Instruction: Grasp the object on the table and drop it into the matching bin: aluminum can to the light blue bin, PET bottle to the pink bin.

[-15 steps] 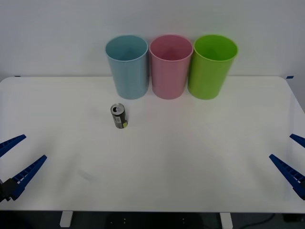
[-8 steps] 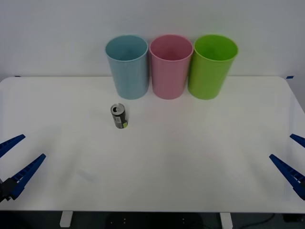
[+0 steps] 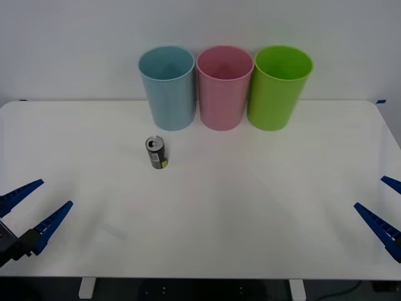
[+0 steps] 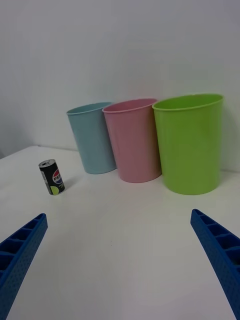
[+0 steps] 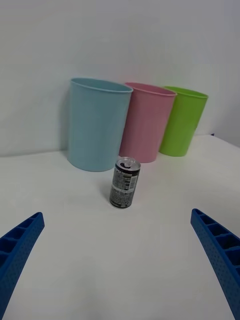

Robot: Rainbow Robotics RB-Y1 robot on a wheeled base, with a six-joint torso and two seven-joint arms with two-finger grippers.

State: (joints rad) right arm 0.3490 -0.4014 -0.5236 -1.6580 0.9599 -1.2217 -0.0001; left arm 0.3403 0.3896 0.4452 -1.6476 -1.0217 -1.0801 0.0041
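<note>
Standing upright on the white desk (image 3: 250, 207), the aluminum can (image 3: 156, 153) sits just in front of the light blue bin (image 3: 168, 88), slightly toward the robot's left, with a clear gap between them; the pink bin (image 3: 225, 87) is next along the row and a green bin (image 3: 278, 87) stands beyond that, the three bins almost touching at their rims. The can is small, narrow and probably light, so the likeliest failure is a tip-over: if one finger reaches it before the other, it will topple and roll across the smooth desk, perhaps out of easy reach. The left gripper (image 3: 36, 207) hovers high at the near left corner of the desk with its blue fingers spread wide and nothing between them, and its wrist view shows the can roughly centred ahead, so it looks the better placed arm; an off-centre approach would still shove the can back against the blue bin. A grip too high on the silver top could slip. At the drop, the crowded rims are a hazard: releasing slightly too far right would send the can into the pink bin, and a low carry could knock a bin over. The right gripper (image 3: 387, 210) waits at the near right corner, fingers likewise wide apart and empty, well away from the can.
</note>
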